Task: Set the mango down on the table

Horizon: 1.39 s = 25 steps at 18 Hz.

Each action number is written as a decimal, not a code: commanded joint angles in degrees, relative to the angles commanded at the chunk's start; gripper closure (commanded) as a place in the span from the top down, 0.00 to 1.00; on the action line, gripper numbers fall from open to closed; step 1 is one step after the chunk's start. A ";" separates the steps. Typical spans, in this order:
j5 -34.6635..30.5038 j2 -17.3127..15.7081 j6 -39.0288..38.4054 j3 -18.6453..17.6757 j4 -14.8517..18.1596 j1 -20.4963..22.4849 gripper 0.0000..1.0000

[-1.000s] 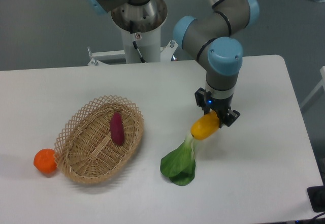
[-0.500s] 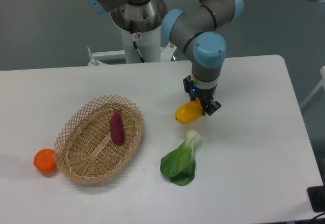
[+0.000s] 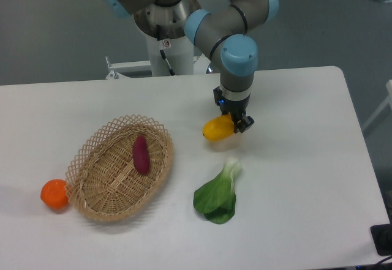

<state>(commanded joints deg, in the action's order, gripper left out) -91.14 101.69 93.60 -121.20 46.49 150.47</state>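
Carried down and toward the basket side over the last second, the mango point(image 3: 217, 129) now hangs clear of the bok choy point(image 3: 218, 193) instead of overlapping its stem. I read that as me hunting for a bare patch of worktop point(image 3: 306, 160) to set it on. Its long axis lies roughly level, running from the claw point(image 3: 236, 123) out toward the wicker basket point(image 3: 120, 166), free end tipped slightly down. My claw is clenched on the mango's near end. It seems low over the worktop; whether it touches I cannot tell. A purple sweet potato point(image 3: 141, 154) lies in the basket, an orange point(image 3: 54, 194) just beyond it.
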 joint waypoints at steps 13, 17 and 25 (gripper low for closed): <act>0.09 0.09 0.44 3.33 0.44 1.23 1.00; 0.53 0.79 0.18 7.98 1.23 1.85 1.00; 0.88 4.74 -4.65 20.81 10.54 1.41 1.00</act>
<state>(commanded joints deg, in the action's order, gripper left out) -90.27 106.43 88.96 -100.39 57.03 151.88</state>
